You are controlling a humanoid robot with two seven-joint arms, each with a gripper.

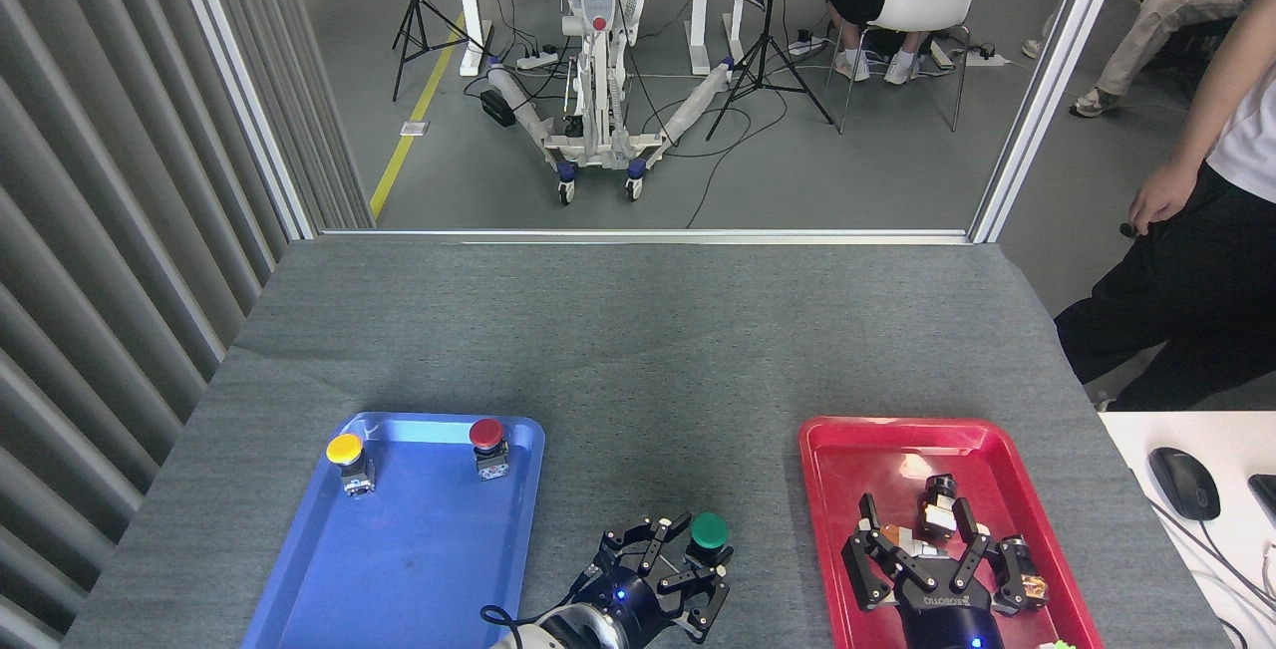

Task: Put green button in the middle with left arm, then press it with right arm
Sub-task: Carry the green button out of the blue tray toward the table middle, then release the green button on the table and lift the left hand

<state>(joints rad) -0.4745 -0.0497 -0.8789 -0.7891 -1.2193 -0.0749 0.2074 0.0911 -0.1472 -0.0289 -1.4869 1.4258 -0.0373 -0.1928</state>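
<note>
Head view: the left gripper (670,569) has its fingers closed round the green button (709,530) — between blue tray (299,569) and red tray (827,450); right gripper (922,559) fingers spread.

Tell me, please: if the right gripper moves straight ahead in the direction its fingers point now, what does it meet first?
The right gripper points toward the far end of the red tray. First in line is probably the small black-and-silver part between its fingertips; depth is unclear, so it may pass above.
</note>
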